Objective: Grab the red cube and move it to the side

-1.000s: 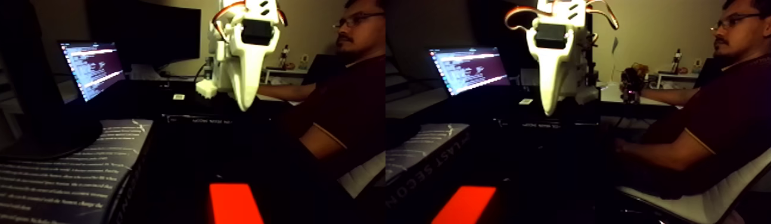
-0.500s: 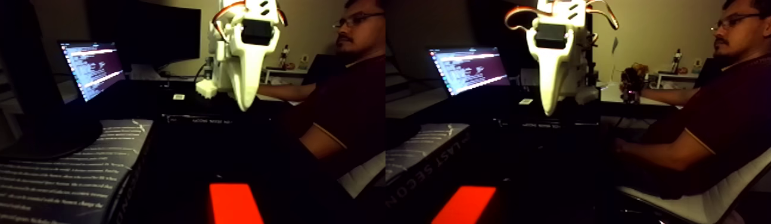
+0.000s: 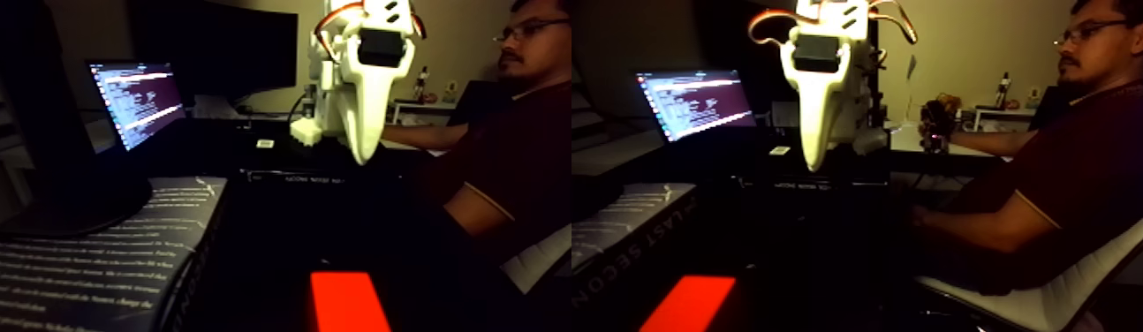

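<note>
Though dimly lit, red cube [image 3: 349, 302] glowing bright.

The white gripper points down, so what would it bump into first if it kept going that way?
Probably the dark table, not the bright red-orange cube, which lies nearer the camera. The white pointed gripper hangs high; depth is unclear.

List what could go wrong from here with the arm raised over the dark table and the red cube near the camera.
1. The tool hangs high above the red cube, and the cube is cut off by the frame's bottom edge, so an approach could miss.
2. The scene is very dim and the table is almost black, so depth is hard to judge.
3. A book lies beside the cube; a sideways move that way could bump it.
</note>
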Robot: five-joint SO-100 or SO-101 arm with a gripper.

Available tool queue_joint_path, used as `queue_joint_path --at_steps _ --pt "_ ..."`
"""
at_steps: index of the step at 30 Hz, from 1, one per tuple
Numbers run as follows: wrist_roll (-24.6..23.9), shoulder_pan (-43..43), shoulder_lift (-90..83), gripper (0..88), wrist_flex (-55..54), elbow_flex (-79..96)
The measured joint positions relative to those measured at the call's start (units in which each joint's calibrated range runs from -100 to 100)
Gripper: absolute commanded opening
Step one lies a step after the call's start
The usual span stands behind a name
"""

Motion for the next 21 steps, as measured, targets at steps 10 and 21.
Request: queue_joint_path --at_steps 10,21 --pt "0.00 0.00 0.00 0.6 0.00 0.00" --pt "0.00 0.00 0.00 0.6 0.00 0.00"
